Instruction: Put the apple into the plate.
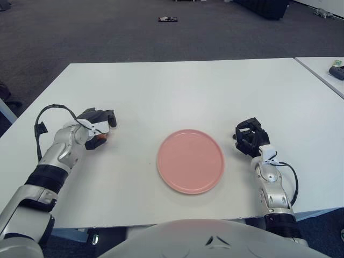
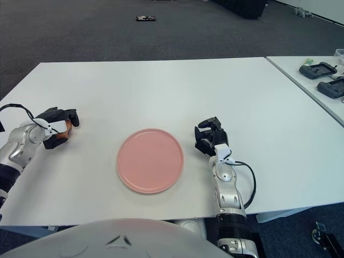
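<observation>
While the left hand [image 1: 97,129] sits on the left side of the white table [image 1: 177,91] in the left eye view, its dark fingers [image 1: 103,116] are curled over the apple [image 1: 100,137], of which only a small reddish patch shows beneath them. Well to the right of that hand lies the pink plate [image 1: 190,160], flat on the table with nothing on it. Just beside the plate's right edge is the right hand [image 1: 250,138], its fingers curled in on themselves and holding nothing.

Seen from the right eye view, the left hand [image 2: 55,129] is near the table's left edge, wrapped around the apple [image 2: 61,133], well apart from the plate [image 2: 150,160]. Close to the plate's right rim shows the right hand [image 2: 210,138], closed on nothing. Dark devices [image 2: 322,78] lie on a second table [image 2: 312,91] at the far right.
</observation>
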